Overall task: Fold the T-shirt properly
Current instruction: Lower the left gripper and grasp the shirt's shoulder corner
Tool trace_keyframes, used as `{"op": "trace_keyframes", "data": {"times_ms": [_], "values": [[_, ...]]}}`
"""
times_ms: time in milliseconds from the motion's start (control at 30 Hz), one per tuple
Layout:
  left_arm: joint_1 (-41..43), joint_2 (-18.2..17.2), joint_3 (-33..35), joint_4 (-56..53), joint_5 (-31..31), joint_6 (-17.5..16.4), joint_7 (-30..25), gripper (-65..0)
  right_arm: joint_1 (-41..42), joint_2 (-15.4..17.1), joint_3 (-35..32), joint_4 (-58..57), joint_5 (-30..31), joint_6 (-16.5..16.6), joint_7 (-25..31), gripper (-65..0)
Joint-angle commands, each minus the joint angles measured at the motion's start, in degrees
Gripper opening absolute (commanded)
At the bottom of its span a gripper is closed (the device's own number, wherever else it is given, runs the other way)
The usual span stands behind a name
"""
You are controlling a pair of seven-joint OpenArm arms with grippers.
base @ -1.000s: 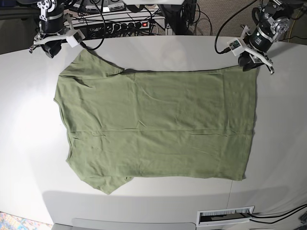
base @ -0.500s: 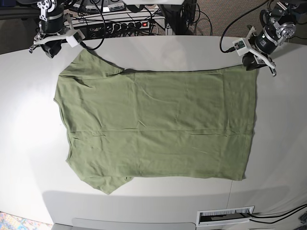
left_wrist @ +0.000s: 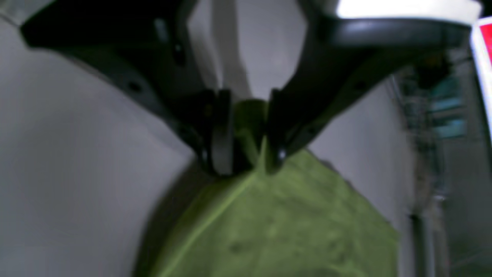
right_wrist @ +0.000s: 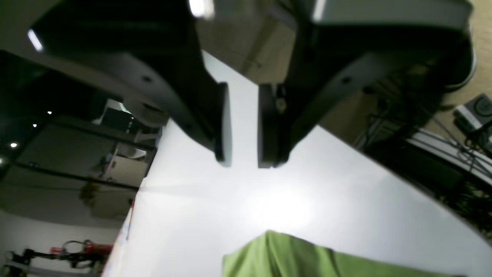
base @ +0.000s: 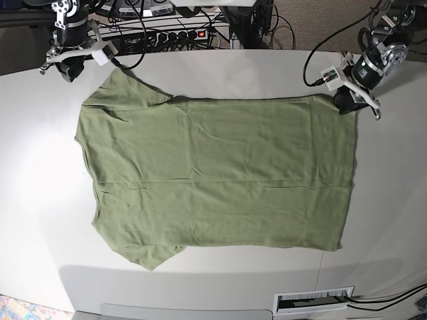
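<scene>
An olive-green T-shirt (base: pixel 217 177) lies spread flat and mostly smooth across the middle of a white table (base: pixel 40 200), seen from above, its sleeves pointing toward the table's left side and its hem toward the right. No fold has been made yet, so as far as the views show the whole folding job is still ahead. The left gripper (base: pixel 347 100) sits at the shirt's far right corner, near the table's far right edge; its wrist view shows the jaws still partly open with a peak of green cloth between them, so it is about to grasp that hem corner. The right gripper (base: pixel 67 67) hovers near the table's far left corner, just beyond the upper sleeve; its wrist view shows the jaws slightly apart with only bare table between them, holding nothing, the sleeve tip lying below.
</scene>
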Motion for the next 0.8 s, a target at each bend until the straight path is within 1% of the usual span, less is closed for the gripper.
{"op": "trace_keyframes", "data": {"times_ms": [0, 33, 100, 167, 200, 333, 433, 567, 667, 767], "values": [[-0.5, -0.4, 2.8, -1.2, 0.2, -3.5, 2.4, -48.6, -0.3, 0.6, 0.3, 0.8, -1.7, -0.8, -0.2, -52.2], [-1.4, -0.4, 4.7, -1.6, 1.2, -2.6, 3.4, -49.9, -0.3, 0.6, 0.3, 0.8, -2.2, -0.9, -0.6, -52.2], [-2.8, -0.4, 7.5, -1.6, 2.8, -1.2, 4.9, -55.6, -0.3, 0.6, 0.3, 0.8, -2.2, -2.3, -1.0, -52.2], [-3.1, -0.4, 8.7, -1.5, 3.9, 0.6, 4.8, -61.4, -0.3, 0.6, 0.3, 0.8, -2.2, -3.5, -1.4, -52.2], [-3.1, -0.4, 8.8, -1.4, 3.9, 0.9, 4.8, -64.5, -0.3, 0.6, 0.3, 0.8, -2.2, -3.6, -1.7, -52.2], [-3.0, -1.2, 8.8, -1.4, 3.9, 0.9, 5.7, -65.0, -0.3, 0.6, 0.3, 0.8, -2.2, -3.3, -1.5, -52.2], [-2.6, -3.2, 8.8, -1.3, 3.9, 0.9, 6.8, -65.0, -0.3, 0.6, 0.3, 0.8, -1.9, -0.7, -1.5, -52.1], [-0.4, -6.2, 8.8, 0.7, 4.2, 1.0, 8.6, -65.0, -0.3, 0.7, 0.3, 0.8, 0.2, 1.9, -1.3, -52.1], [1.9, -7.5, 8.8, 3.0, 4.8, 1.0, 9.4, -65.0, -0.3, 0.8, 0.3, 0.8, 0.4, 1.9, -1.1, -52.1], [3.0, -7.5, 8.8, 4.5, 4.8, 1.0, 9.6, -65.0, -0.3, 0.8, 0.3, 0.8, 0.4, 1.9, -0.9, -52.1]]}}
